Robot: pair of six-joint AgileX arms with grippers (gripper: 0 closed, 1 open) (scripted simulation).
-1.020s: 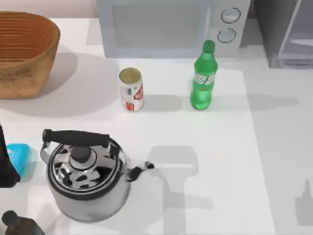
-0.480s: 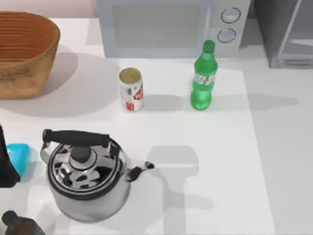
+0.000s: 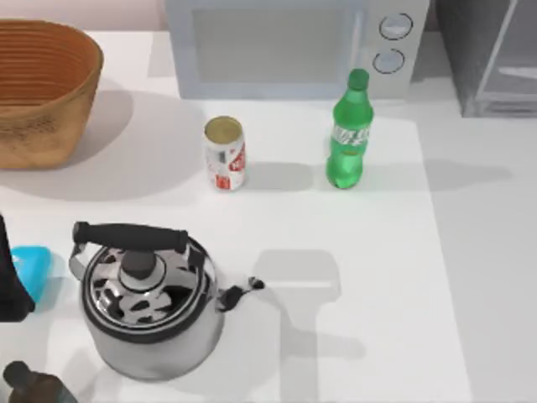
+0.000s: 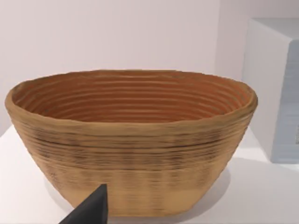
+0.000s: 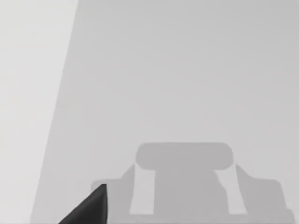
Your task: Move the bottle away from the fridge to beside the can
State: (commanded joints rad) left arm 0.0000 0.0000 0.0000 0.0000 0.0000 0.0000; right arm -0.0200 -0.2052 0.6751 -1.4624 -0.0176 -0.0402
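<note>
The bottle (image 3: 349, 134) is seen upright near the microwave (image 3: 294, 46), with the fridge (image 3: 491, 54) at the table's far right and the can (image 3: 225, 154) well apart on its left, so the move is judged not yet begun; a basket (image 3: 46, 88) and a kettle (image 3: 147, 302) are kept clear of that path; a dark fingertip (image 4: 91, 210) is seen before the basket, another (image 5: 91, 207) over bare table; whether either gripper's jaws are parted cannot be told; no object is moved from the earlier frames.
</note>
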